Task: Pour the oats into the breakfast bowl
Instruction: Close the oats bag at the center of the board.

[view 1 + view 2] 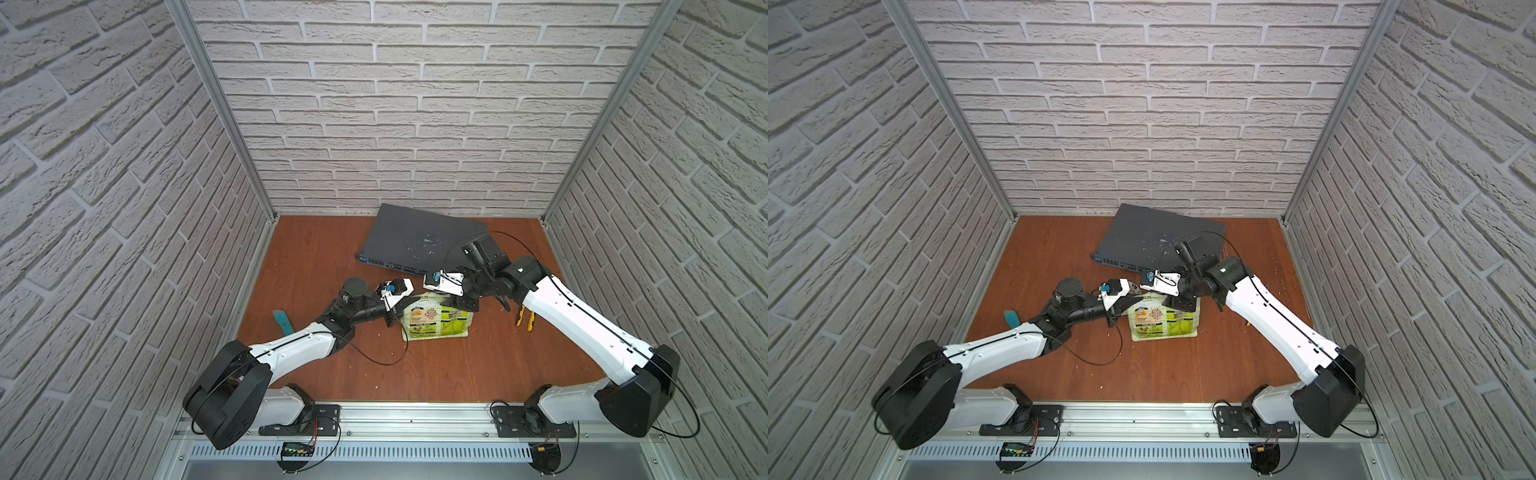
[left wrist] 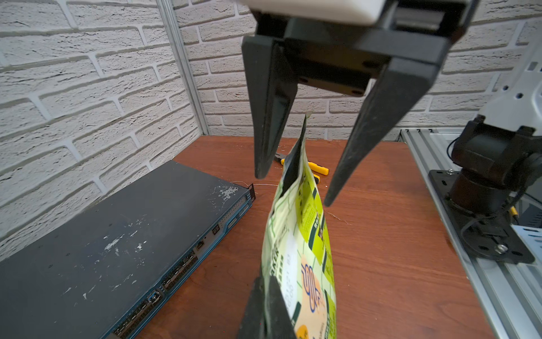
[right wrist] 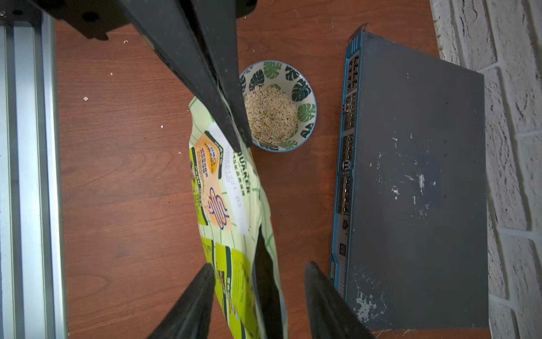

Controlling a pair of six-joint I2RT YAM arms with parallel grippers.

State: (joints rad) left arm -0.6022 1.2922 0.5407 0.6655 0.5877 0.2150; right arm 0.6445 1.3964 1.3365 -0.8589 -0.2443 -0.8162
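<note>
The light green oats pouch (image 1: pixel 438 322) stands upright on the wooden table, its top open. My left gripper (image 3: pixel 239 142) is shut on one top corner of the pouch (image 2: pixel 302 249). At the other end of the top edge, my right gripper (image 3: pixel 259 265) is open, a finger on each side of the pouch (image 3: pixel 231 205) with a gap to it. The breakfast bowl (image 3: pixel 294 74), white with green leaves, sits on the table just behind the pouch. A heap of oats (image 3: pixel 269 116) lies in it. Both top views hide the bowl behind the wrists.
A dark grey network switch (image 1: pixel 419 243) lies at the back, close to the bowl. Yellow-handled pliers (image 1: pixel 525 321) lie under the right arm. A teal object (image 1: pixel 284 324) lies left of the left arm. A few stray flakes (image 3: pixel 86 99) dot the table.
</note>
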